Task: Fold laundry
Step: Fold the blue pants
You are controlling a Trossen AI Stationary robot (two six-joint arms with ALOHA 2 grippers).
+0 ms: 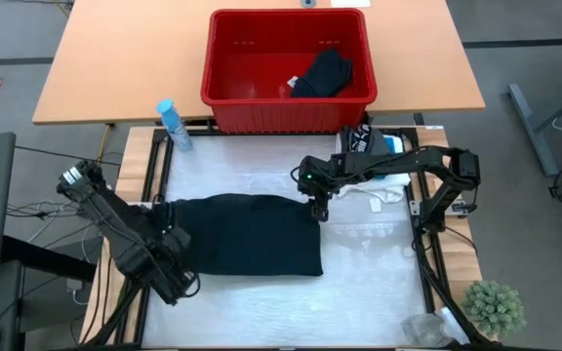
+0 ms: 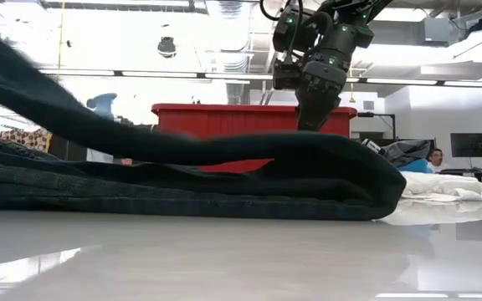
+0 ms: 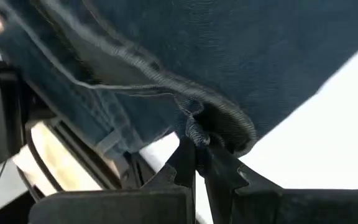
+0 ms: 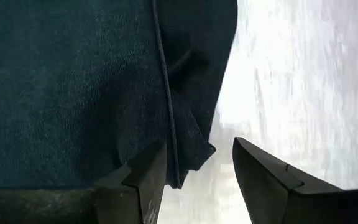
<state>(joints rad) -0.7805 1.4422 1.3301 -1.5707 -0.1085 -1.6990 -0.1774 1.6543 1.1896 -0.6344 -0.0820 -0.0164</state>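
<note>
Left gripper (image 3: pixel 196 152) pinched tight on dark garment (image 1: pixel 247 234) hem, near table's (image 1: pixel 379 283) left edge. Right gripper (image 4: pixel 194 171) parted, empty, over garment's right edge. Garment mid-table. You keep hem taut, carry fold straight across.

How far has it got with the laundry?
Part way. A dark garment lies spread on the white table, partly doubled over. The left gripper pinches its hem; the right gripper hovers open at its far corner. Still waiting: a black item in the red basket.
</note>
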